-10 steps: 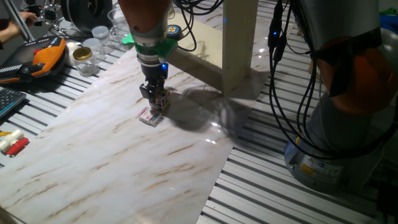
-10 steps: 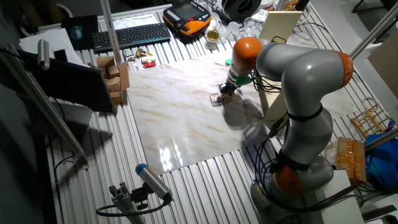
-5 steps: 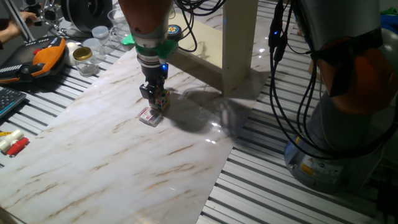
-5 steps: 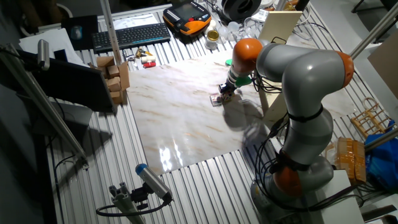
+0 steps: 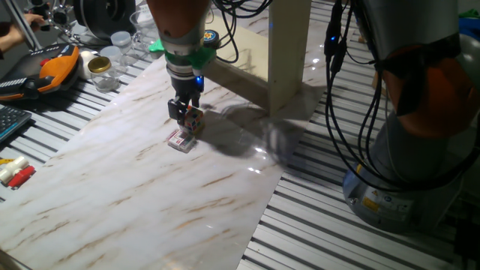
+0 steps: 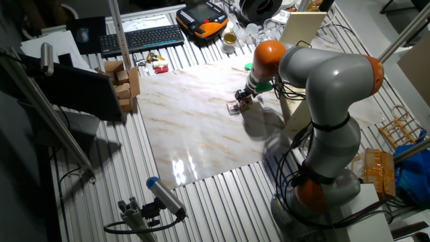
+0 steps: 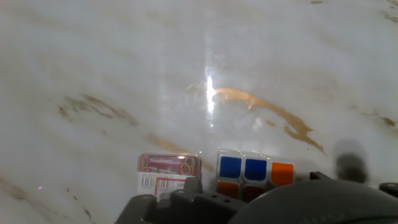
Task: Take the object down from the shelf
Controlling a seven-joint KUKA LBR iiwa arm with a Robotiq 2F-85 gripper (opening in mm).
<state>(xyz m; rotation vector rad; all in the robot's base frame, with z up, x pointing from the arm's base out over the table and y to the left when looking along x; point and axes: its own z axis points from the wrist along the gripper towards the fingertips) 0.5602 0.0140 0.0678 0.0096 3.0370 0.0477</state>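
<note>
My gripper (image 5: 187, 120) is opening around a small multicoloured puzzle cube (image 5: 194, 118) and lets it go on the marble tabletop (image 5: 135, 195). In the hand view the cube (image 7: 255, 171) shows blue and orange tiles close to my fingers (image 7: 186, 199). The pale beige shelf (image 5: 285, 52) stands behind and to the right of the gripper, its board and upright panel close to the arm. In the other fixed view the gripper (image 6: 242, 99) is left of the shelf (image 6: 300, 27).
A small flat box of clips (image 5: 180, 141) lies on the marble right beside the cube, and it also shows in the hand view (image 7: 168, 173). Jars (image 5: 101, 64), an orange tool (image 5: 56, 67) and red-white items (image 5: 15, 174) lie at the left. Cables (image 5: 337, 112) hang at the right.
The gripper has opened wider around the cube. The small box and the shelf have not moved.
</note>
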